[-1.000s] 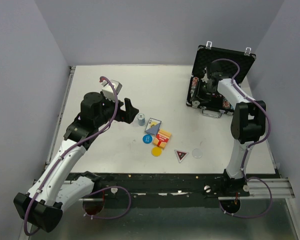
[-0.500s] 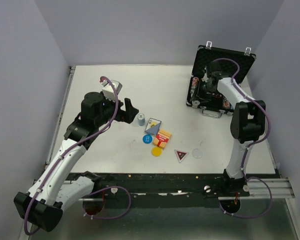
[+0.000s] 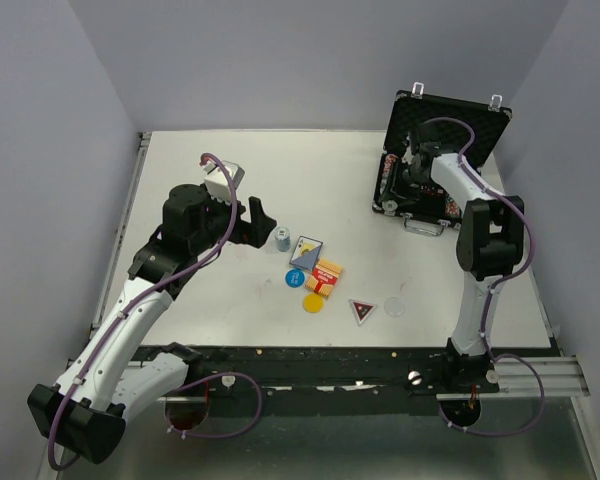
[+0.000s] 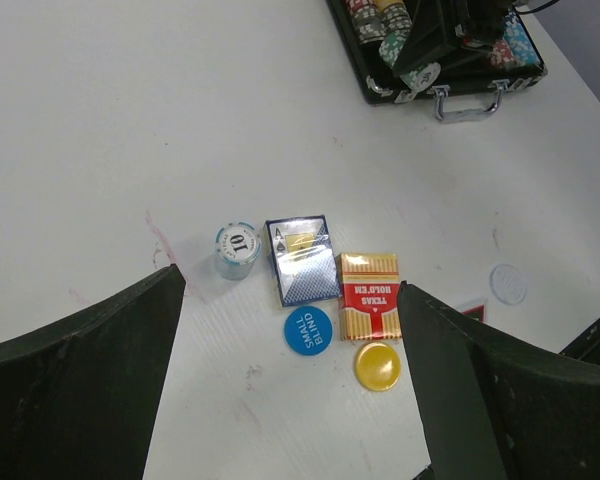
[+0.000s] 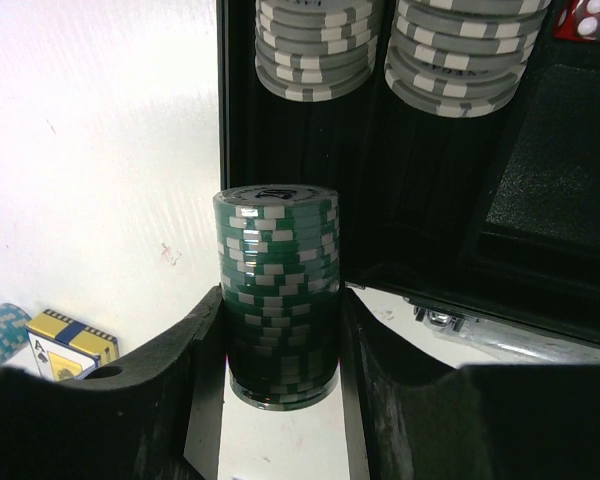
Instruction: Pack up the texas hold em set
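The black briefcase (image 3: 450, 118) stands open at the back right, with chip rows inside. My right gripper (image 3: 412, 178) is at its front left edge, shut on a stack of green chips (image 5: 278, 290) held between the pads. Grey chip rows (image 5: 315, 45) lie in the case (image 5: 540, 200) behind the stack. My left gripper (image 3: 260, 218) is open and empty above the table. Below it lie a small light-blue chip stack (image 4: 238, 249), a blue card deck (image 4: 303, 259), a red and yellow deck (image 4: 371, 295), a blue "small blind" disc (image 4: 308, 329) and a yellow disc (image 4: 377, 366).
A red triangular button (image 3: 362, 310) and a white disc (image 3: 394, 305) lie on the table toward the front right. Red dice (image 5: 590, 20) sit in the case. The case handle (image 4: 468, 103) faces the table's middle. Walls close in the table on three sides.
The right arm has shifted slightly at the briefcase with the green chips. The left arm and the loose pieces have not moved.
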